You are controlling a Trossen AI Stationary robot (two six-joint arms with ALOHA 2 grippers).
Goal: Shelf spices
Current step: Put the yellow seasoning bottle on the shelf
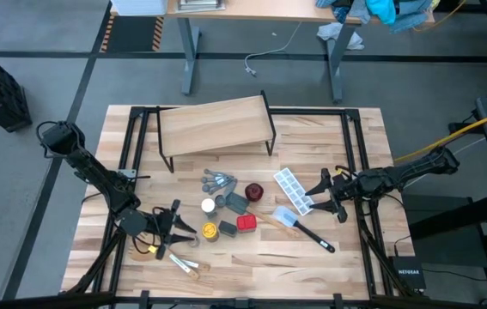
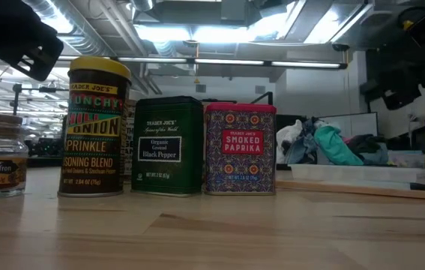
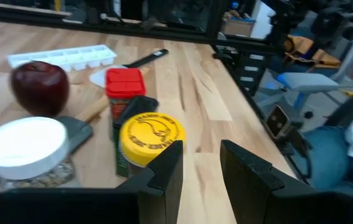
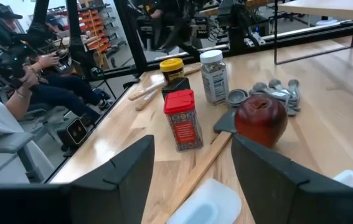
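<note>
- The shelf (image 1: 216, 124) stands at the far side of the worktop (image 1: 312, 266).
- The spices (image 1: 224, 216) cluster in front of the shelf.
- The ice tray (image 1: 294, 189) lies to the right of the spices.

Pale wood table (image 1: 329, 266) – smooth, matt grain. Shelf (image 1: 216, 125): light wood plank, thin black metal legs. Red tin (image 2: 240, 149) glossy printed metal; yellow cap (image 3: 150, 136) looks like plastic – apple (image 4: 261, 118) shiny.
</note>
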